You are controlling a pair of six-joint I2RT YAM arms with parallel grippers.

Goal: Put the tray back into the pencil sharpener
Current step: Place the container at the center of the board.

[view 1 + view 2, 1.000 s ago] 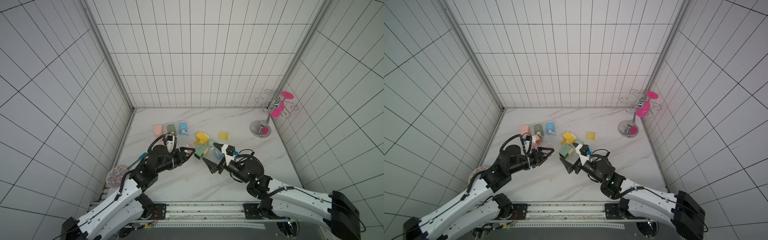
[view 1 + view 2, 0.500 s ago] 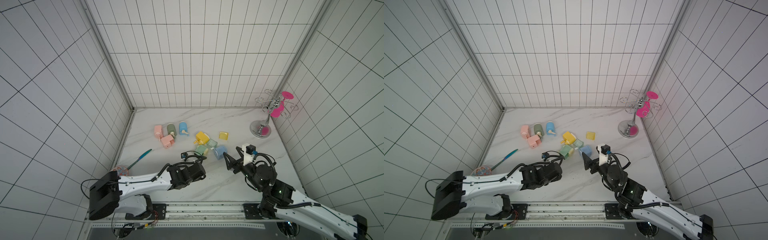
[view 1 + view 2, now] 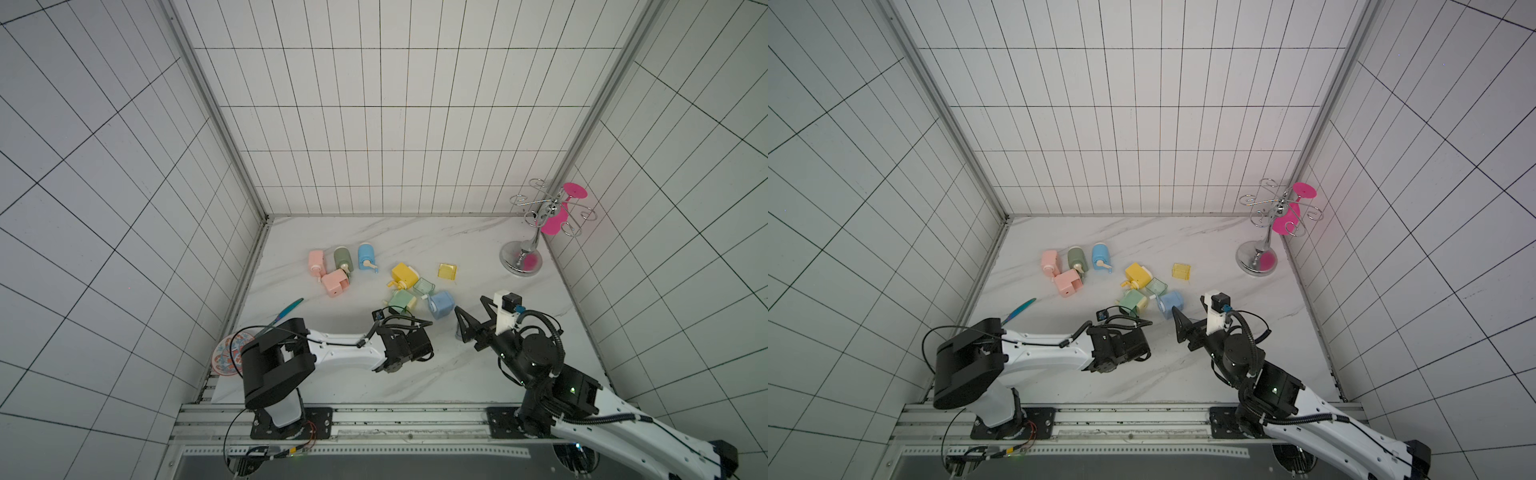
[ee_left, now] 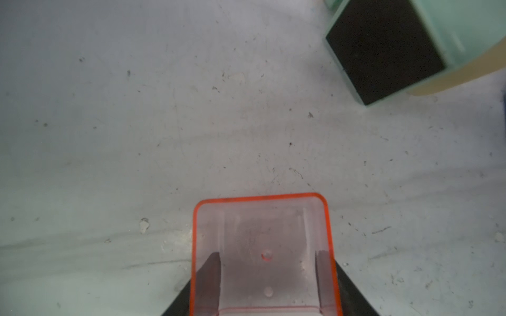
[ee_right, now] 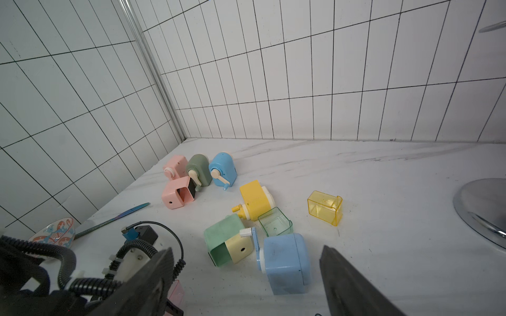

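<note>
**A:** Which step?
**B:** Carrying. The left gripper (image 4: 267, 262) is clamped on the pink tray (image 4: 261, 232) above bare bench (image 4: 137, 109); the right gripper (image 5: 246, 248) gapes empty.
**A:** Next?
**B:** Probably align it with the empty slot of the pink sharpener (image 5: 178, 195).

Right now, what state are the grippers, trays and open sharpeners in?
Left gripper: shut on pink tray.
Pink tray: held, out of its sharpener.
Right gripper: open, empty.
Green tray: lying loose.
Yellow tray: lying loose.
Tipped pink sharpener: slot empty.
Mint sharpener: tipped over, slot empty.
</note>
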